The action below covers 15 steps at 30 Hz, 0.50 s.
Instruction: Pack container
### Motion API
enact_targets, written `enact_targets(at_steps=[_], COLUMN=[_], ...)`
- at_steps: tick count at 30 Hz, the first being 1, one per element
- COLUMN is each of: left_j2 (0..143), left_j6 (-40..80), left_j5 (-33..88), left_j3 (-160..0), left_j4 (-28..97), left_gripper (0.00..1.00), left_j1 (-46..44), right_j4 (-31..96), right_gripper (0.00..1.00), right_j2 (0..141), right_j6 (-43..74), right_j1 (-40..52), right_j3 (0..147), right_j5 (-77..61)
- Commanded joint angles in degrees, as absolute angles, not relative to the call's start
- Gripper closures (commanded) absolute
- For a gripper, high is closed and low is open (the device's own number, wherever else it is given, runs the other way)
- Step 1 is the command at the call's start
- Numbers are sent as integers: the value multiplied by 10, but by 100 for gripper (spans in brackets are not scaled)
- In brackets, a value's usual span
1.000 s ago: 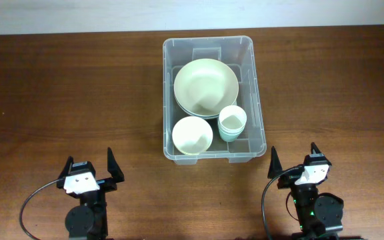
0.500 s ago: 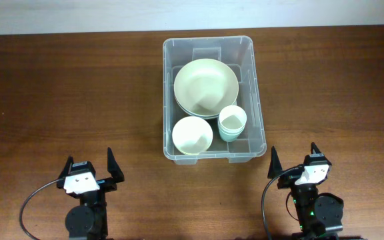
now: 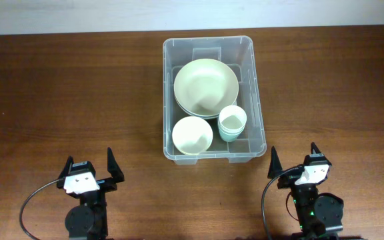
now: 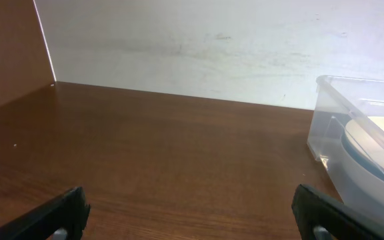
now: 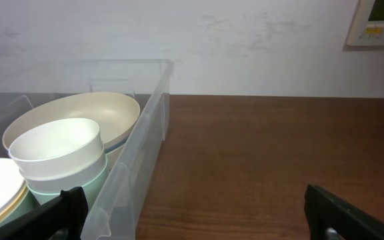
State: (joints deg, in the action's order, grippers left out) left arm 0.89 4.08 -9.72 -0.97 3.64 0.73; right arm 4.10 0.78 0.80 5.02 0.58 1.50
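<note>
- Sitting at the upper centre of the overhead view, the large clear rectangular plastic container [image 3: 208, 41] rests on the brown wooden table [image 3: 65, 93].
- It holds a wide pale-green round bowl [image 3: 205, 87], a smaller cream bowl [image 3: 192, 135] and stacked pale cups [image 3: 232, 123].
- Left gripper [image 3: 90, 162], lower left: jaws spread, empty.
- Right gripper [image 3: 293, 159], lower right: likewise released, holding nothing.

No text can be read anywhere — the wall panel [image 5: 381, 23] bears marks too blurred to make out.
</note>
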Motion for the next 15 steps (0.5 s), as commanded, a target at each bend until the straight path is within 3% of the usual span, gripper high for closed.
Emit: enact_targets(at_steps=[1, 15], left_j2=[3, 3], left_j6=[33, 33], left_j5=[-103, -103], left_j3=[-5, -5], left_j4=[37, 37], left_gripper=[1, 1], left_j1=[8, 8], right_j4=[45, 45], right_gripper=[1, 1], right_j2=[2, 2], right_j6=[4, 4], right_j1=[48, 48], right_j3=[3, 3], right_j5=[22, 22])
